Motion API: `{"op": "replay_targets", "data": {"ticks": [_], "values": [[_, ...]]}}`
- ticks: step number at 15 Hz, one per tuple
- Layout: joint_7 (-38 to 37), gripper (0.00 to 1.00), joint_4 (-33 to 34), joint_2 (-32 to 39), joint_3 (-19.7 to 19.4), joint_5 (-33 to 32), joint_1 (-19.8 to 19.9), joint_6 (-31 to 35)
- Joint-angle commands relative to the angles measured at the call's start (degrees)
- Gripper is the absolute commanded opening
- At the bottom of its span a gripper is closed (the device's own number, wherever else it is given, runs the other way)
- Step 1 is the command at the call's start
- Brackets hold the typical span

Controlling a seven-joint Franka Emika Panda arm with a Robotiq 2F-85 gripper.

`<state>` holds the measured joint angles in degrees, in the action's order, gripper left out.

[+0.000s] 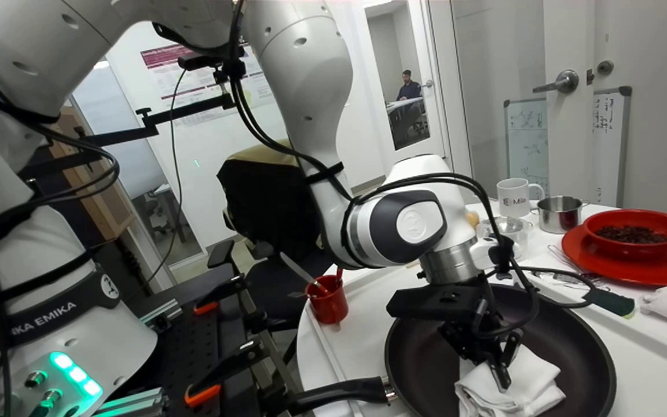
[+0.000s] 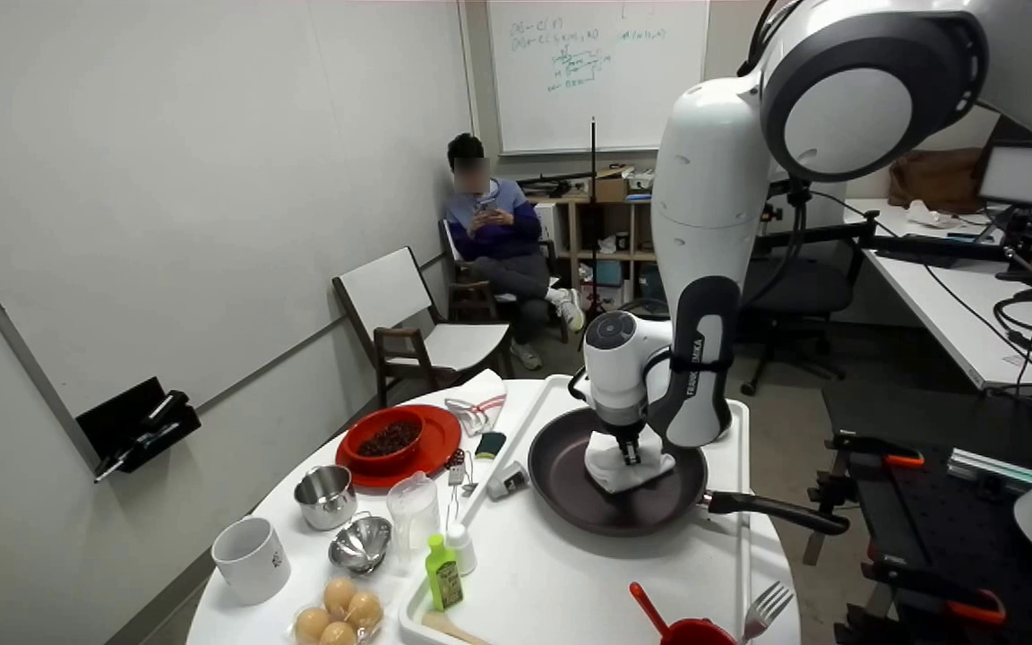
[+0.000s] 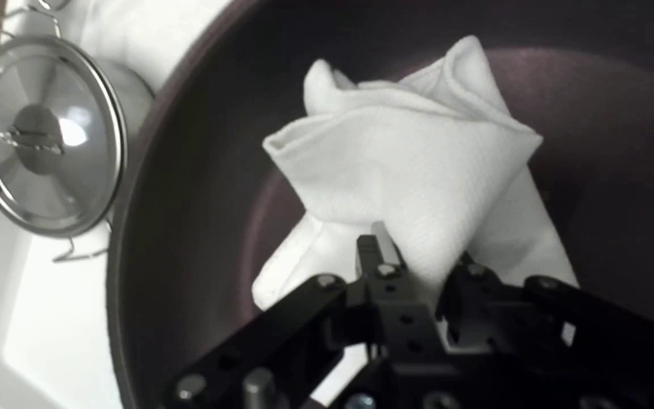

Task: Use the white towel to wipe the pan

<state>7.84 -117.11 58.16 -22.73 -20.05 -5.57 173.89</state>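
Hand (image 3: 424, 272) is clamped on a fold of the towel (image 3: 406, 159). Towel sits bunched in the pan (image 2: 610, 515), near the middle. Pan's on the tray (image 2: 543, 578); lidded pot (image 3: 49, 187) just beside it. Red bowl (image 1: 637, 249) on red plate (image 1: 640, 273).

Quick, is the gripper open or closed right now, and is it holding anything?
Gripper: closed, holding the white towel inside the pan.

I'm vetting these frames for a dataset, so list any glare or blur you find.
Wrist view: a glare spot on the pot lid, slight softness on the white towel; in an exterior view, the base lights glow white with green around them; in an exterior view, the seated person's face is blurred.
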Motion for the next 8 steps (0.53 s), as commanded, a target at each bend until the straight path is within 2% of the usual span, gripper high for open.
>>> {"op": "replay_targets", "data": {"ticks": [1,4,8], "values": [[-0.1,0.07,-2.8,-0.7,-0.9,-1.1,-5.7,3.6],[0.4,0.07,-3.6,-0.8,-1.2,-0.9,-9.4,5.7],[1.1,0.07,-4.1,-0.9,-1.0,-0.6,-12.0,6.2]]}}
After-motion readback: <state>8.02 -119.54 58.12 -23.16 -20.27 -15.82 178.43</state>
